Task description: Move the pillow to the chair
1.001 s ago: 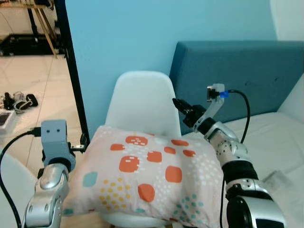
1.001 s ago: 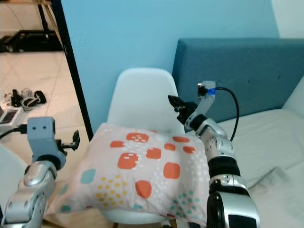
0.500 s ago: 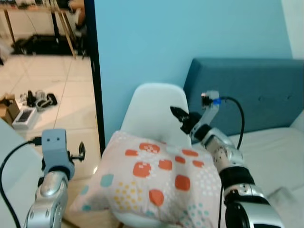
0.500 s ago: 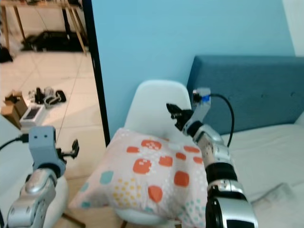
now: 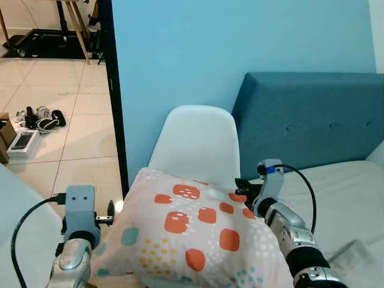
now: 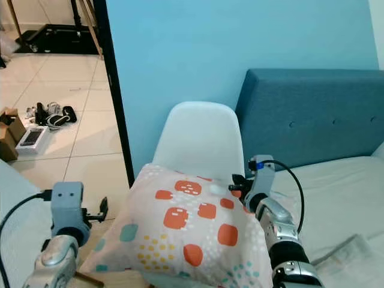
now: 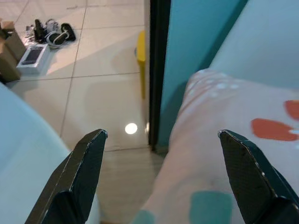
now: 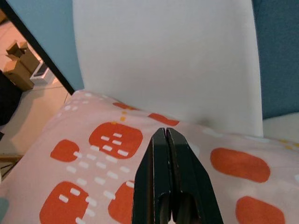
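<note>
A pink pillow [image 5: 192, 231] with orange squares and teal dots lies on the seat of a white shell chair [image 5: 195, 141], overhanging its front and sides. My left gripper [image 5: 111, 211] hovers just off the pillow's left edge; in the left wrist view its fingers [image 7: 88, 158] stand wide apart, open, with floor and the pillow's edge between them. My right gripper [image 5: 240, 187] is at the pillow's far right corner, in front of the chair back. In the right wrist view the right gripper [image 8: 163, 135] is shut just above the pillow [image 8: 93, 168], holding nothing.
A blue padded headboard [image 5: 312, 120] and a white mattress [image 5: 351, 186] are to the right. A black door frame [image 5: 114, 90] stands left of the chair, with tiled floor, shoes [image 5: 39, 117] and a small box beyond. A pale surface [image 5: 18, 228] sits at the lower left.
The camera has shifted. My right gripper came down from in front of the chair back to the pillow's far right corner. The pillow stays on the chair.
</note>
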`<state>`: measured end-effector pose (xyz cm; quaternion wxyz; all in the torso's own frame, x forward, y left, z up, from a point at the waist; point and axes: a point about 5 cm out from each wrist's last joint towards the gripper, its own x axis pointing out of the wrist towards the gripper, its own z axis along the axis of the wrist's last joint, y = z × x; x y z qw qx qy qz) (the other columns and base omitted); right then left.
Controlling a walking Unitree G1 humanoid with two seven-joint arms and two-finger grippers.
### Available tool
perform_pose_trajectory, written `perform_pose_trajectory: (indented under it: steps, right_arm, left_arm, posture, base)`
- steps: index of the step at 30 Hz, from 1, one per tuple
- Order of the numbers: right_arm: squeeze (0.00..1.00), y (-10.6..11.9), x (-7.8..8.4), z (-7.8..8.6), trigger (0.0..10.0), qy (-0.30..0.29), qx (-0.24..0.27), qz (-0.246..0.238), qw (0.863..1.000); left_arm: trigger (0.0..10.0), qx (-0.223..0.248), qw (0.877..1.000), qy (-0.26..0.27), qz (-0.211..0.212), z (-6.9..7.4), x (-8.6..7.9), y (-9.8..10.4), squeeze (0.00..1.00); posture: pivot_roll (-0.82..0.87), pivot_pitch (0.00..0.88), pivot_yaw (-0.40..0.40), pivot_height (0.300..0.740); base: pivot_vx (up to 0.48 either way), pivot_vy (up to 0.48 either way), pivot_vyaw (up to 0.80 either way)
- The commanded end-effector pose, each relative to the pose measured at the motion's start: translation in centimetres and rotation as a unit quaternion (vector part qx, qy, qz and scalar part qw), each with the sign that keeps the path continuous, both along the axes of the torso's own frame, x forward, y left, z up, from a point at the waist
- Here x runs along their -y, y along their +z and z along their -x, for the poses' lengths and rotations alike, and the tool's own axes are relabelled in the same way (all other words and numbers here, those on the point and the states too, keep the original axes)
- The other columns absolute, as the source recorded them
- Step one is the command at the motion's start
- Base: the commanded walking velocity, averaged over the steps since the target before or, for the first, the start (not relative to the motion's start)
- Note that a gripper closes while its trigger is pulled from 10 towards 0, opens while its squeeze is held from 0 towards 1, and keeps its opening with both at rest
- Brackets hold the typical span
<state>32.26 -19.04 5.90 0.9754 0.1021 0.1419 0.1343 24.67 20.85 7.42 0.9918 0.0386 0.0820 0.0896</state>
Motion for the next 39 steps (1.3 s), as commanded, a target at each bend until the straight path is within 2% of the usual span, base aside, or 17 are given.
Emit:
perform_pose_trajectory:
  steps: [1, 8, 15, 27, 32, 39]
  right_arm:
    - [0.00, -1.6, 0.1, 1.2, 10.0, -0.006, -0.028, 0.010, 1.000]
    - [0.00, -2.1, 0.2, 1.3, 10.0, -0.035, -0.043, -0.001, 0.998]
    - [0.00, -1.2, 0.8, 0.2, 10.0, -0.051, -0.027, -0.006, 0.998]
    - [0.00, -0.4, 0.8, -0.5, 10.0, -0.052, -0.015, -0.002, 0.999]
    - [0.00, 0.2, 1.6, -0.9, 10.0, -0.064, -0.011, 0.013, 0.998]
    - [0.00, 0.9, 1.8, -1.3, 10.0, -0.072, -0.002, 0.018, 0.997]
  left_arm:
    - [10.0, -0.008, 1.000, -0.008, 0.002, 0.4, 0.4, -0.7, 0.00]
    - [10.0, 0.006, 1.000, -0.009, 0.003, -0.1, 0.3, -0.3, 0.00]
    - [10.0, 0.000, 1.000, 0.000, 0.009, -0.2, -0.1, -0.4, 0.00]
    - [10.0, -0.003, 1.000, -0.005, -0.005, 0.1, -0.3, -0.7, 0.00]
    - [10.0, 0.004, 1.000, -0.014, -0.009, 0.1, -0.3, -0.4, 0.00]
    - [10.0, 0.002, 1.000, -0.017, -0.007, 0.0, -0.4, -0.6, 0.00]
  posture:
    - [0.02, 0.000, -0.122, 0.740]
    - [0.02, 0.000, -0.117, 0.740]
    - [0.03, 0.000, -0.119, 0.740]
    - [0.03, 0.000, -0.122, 0.740]
    - [0.03, 0.000, -0.123, 0.740]
    - [0.03, 0.000, -0.123, 0.740]
  base:
    - [0.000, 0.000, 0.00]
    - [0.000, 0.000, -0.57]
    - [0.000, 0.000, -0.80]
    - [0.000, 0.000, -0.80]
    - [0.000, 0.000, -0.80]
    - [0.000, 0.000, -0.80]
